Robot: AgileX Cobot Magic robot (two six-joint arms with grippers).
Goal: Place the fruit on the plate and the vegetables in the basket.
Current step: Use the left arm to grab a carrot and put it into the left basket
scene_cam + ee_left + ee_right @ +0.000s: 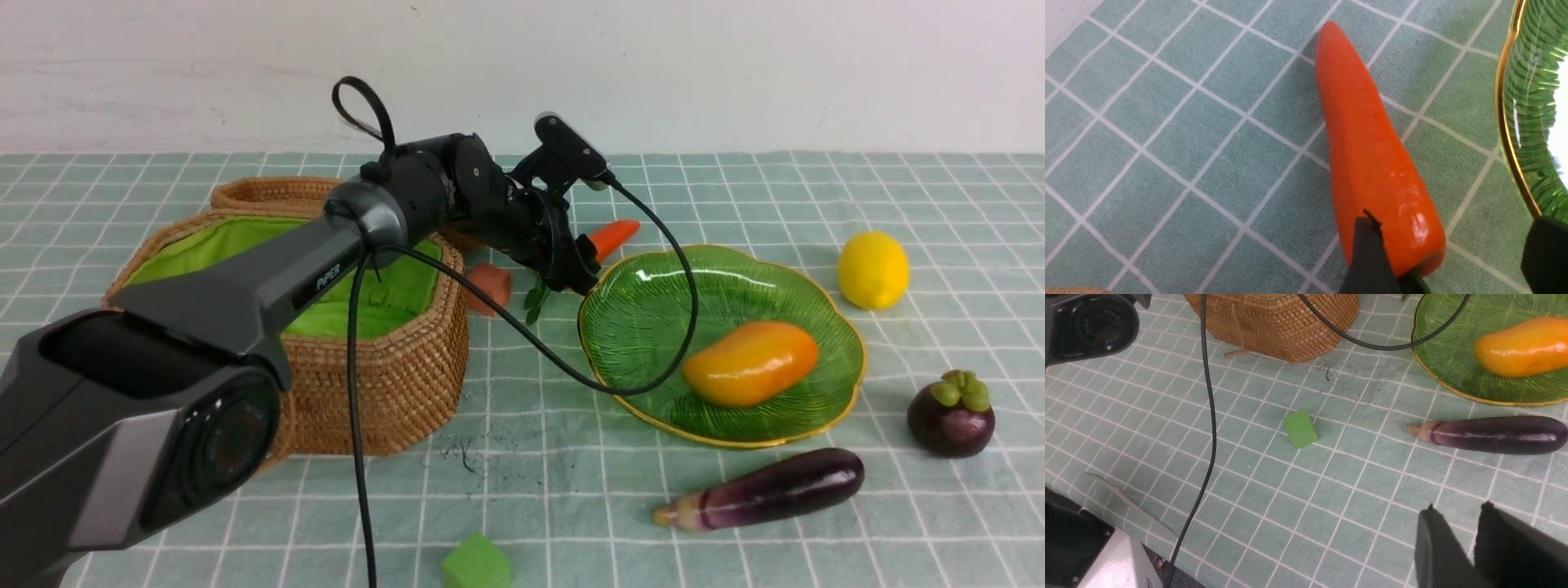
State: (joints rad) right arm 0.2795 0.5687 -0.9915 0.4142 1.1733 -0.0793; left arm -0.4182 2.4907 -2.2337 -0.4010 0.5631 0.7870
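Green cube (476, 563) sat well in from table's (571, 490) near edge. We noted left jaws apart astride carrot (1367, 134), presumably for the basket (384, 384); right jaws part open, empty.

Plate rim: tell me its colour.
Yellow-gold, edging the green plate; clearest in the left wrist view.

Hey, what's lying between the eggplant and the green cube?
Nothing: only bare checked cloth between the eggplant and green cube, clearest in the right wrist view.

Legible markings, one item: "PIPER", white capitals, on the left arm (326, 278). Ring lettering on joint cap (1098, 324): too blurred to read.
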